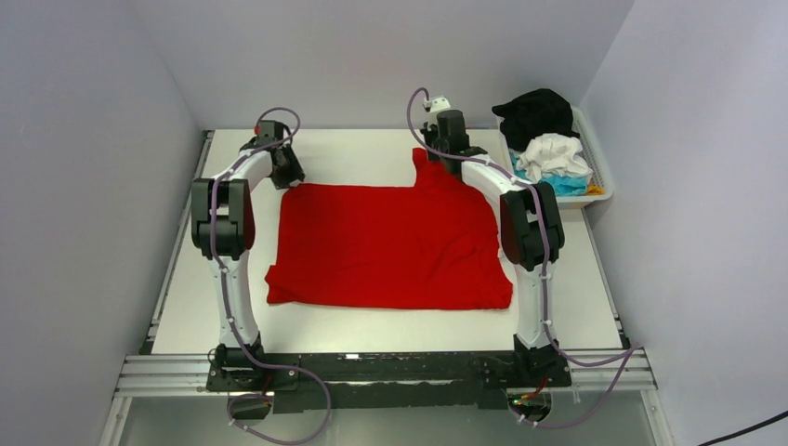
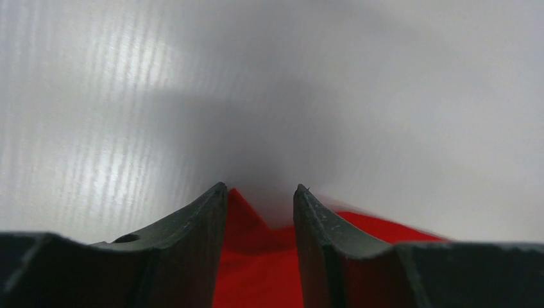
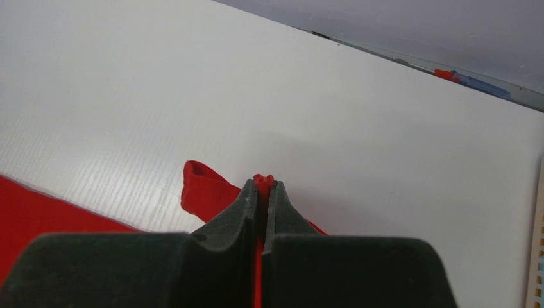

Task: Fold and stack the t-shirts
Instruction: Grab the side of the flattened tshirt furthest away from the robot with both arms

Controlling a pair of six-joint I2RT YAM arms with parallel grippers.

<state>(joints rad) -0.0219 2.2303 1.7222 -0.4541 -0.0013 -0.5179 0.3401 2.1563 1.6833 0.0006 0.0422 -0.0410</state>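
A bright red t-shirt lies spread flat in the middle of the white table. My left gripper is at its far left corner; in the left wrist view the jaws stand open with the red corner between them. My right gripper is at the far right corner, where a red flap sticks up toward the back. In the right wrist view it is shut on a pinch of red cloth. Black, white and turquoise shirts lie heaped in the basket.
A white slatted basket stands at the table's far right against the wall. Grey walls close in the table on the left, back and right. Bare table shows behind the red shirt and along its near edge.
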